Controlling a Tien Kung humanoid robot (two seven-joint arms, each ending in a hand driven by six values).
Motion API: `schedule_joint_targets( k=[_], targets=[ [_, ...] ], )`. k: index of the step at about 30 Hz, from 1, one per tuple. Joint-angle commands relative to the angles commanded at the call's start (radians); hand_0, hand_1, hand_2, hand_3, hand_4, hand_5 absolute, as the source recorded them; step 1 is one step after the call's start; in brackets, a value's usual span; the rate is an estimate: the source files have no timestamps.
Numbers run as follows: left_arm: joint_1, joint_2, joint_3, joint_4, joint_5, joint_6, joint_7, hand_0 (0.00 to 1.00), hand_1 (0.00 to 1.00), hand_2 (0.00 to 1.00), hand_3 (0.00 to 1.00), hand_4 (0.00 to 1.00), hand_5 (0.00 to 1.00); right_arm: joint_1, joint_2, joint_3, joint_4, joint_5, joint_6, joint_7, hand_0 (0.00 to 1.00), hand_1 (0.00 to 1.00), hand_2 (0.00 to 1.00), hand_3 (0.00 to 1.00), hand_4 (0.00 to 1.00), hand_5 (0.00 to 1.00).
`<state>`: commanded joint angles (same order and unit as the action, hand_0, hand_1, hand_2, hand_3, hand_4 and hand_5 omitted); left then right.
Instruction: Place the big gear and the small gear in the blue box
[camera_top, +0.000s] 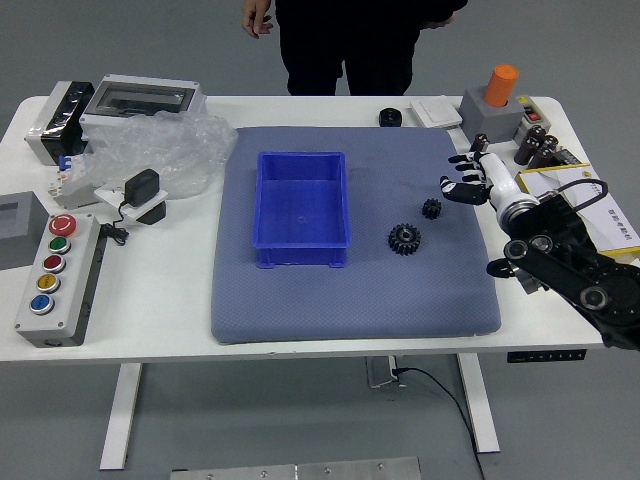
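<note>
Right hand (487, 178) empty, fingers loosely spread, near small gear (431, 208). Likely approach step; next: lower and grasp.

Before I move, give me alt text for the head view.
The robot's right hand, open and holding nothing, reaches in near the small gear; that and the big gear lie on the mat, right of the empty blue box. A person stands at the far side.

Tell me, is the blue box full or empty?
Empty: the blue box shows only bare floor and walls inside.
</note>
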<state>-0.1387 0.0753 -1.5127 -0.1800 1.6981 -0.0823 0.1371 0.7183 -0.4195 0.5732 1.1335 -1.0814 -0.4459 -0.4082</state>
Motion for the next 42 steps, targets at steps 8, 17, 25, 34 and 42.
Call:
schedule_joint_targets(
  k=[8,17,25,34,42],
  targets=[
    [-0.001,0.0,0.0,0.0,0.0,-0.001,0.001,0.757,0.741,0.768,0.816,0.589,0.137,0.032,0.02,-0.047,-0.029,-0.026,0.023,-0.037,0.853,0.869,0.919,0.834,0.642,0.193],
    [-0.004,-0.003,0.0,0.0,0.002,-0.002,0.003,0.757,0.741,0.769,0.815,0.587,0.137,0.079,0.049,-0.121,-0.067,-0.093,0.067,-0.091,0.841,0.835,0.912,0.907,0.656,0.215],
    [-0.004,-0.002,0.0,0.0,0.001,-0.002,0.004,0.757,0.741,0.769,0.816,0.587,0.137,0.111,0.075,-0.172,-0.105,-0.139,0.104,-0.123,0.829,0.82,0.9,0.909,0.664,0.225],
    [-0.005,-0.004,0.002,0.0,0.001,-0.002,0.006,0.757,0.741,0.769,0.816,0.587,0.137,0.129,0.091,-0.212,-0.131,-0.203,0.147,-0.157,0.813,0.791,0.884,0.909,0.664,0.228],
    [-0.006,-0.003,0.001,0.0,0.001,-0.002,0.005,0.757,0.741,0.769,0.815,0.584,0.137,0.132,0.102,-0.225,-0.15,-0.248,0.163,-0.166,0.778,0.735,0.827,0.889,0.656,0.224]
  ],
)
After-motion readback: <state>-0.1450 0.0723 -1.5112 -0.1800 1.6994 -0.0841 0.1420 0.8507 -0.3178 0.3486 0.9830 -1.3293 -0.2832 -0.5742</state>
